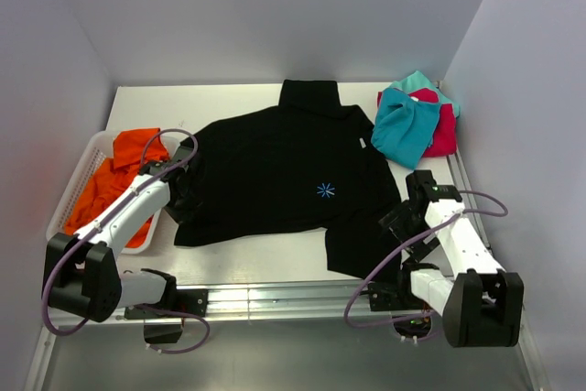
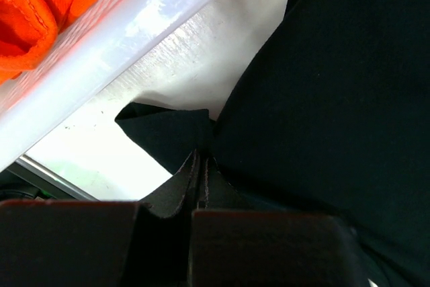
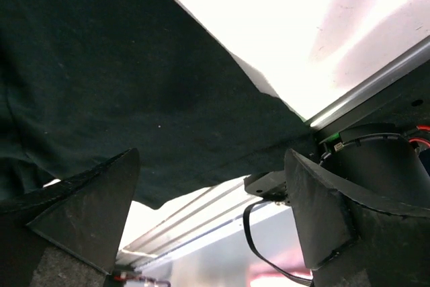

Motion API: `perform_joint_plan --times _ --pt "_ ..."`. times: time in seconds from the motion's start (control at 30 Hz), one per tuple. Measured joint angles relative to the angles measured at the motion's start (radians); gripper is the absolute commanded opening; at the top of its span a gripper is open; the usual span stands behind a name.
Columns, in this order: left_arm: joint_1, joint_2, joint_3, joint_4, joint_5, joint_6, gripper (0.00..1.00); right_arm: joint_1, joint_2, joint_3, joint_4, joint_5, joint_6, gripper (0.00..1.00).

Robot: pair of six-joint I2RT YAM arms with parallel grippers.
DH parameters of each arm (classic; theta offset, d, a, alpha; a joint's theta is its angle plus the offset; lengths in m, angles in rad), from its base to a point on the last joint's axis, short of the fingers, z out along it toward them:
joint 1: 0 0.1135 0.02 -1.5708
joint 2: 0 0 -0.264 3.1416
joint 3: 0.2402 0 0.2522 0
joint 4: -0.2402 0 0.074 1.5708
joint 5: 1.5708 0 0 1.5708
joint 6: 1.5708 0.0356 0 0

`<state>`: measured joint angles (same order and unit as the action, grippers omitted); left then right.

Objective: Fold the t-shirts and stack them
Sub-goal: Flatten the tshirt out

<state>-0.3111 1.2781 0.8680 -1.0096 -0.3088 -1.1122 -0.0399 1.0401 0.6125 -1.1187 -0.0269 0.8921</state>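
The black t-shirt [image 1: 284, 157] lies spread across the middle of the table, its blue starburst mark [image 1: 325, 190] facing up. My left gripper [image 1: 177, 193] is at the shirt's bottom hem, and in the left wrist view it [image 2: 200, 174] is shut on a pinched fold of black cloth [image 2: 322, 99]. My right gripper [image 1: 396, 219] stands open at the shirt's near right corner. In the right wrist view the black sleeve [image 3: 134, 99] lies just ahead of the open gripper [image 3: 209, 189]. An orange t-shirt [image 1: 114, 180] fills the basket. A teal shirt [image 1: 403, 124] rests on a pink-red one [image 1: 444, 133] at the back right.
A white basket [image 1: 75, 191] stands at the left edge, its rim [image 2: 134, 25] close beside my left gripper. An aluminium rail [image 1: 275, 298] runs along the near table edge. Walls close in the left, back and right sides.
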Motion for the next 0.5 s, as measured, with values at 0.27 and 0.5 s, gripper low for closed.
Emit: perform_joint_plan --times 0.27,0.5 --pt "0.0 0.0 0.0 0.016 0.023 0.0 0.01 0.062 -0.038 -0.006 0.002 0.003 0.031 0.94" --pt "0.0 0.0 -0.005 0.043 0.032 0.0 0.0 0.088 0.134 -0.004 0.002 -0.001 0.031 0.91"
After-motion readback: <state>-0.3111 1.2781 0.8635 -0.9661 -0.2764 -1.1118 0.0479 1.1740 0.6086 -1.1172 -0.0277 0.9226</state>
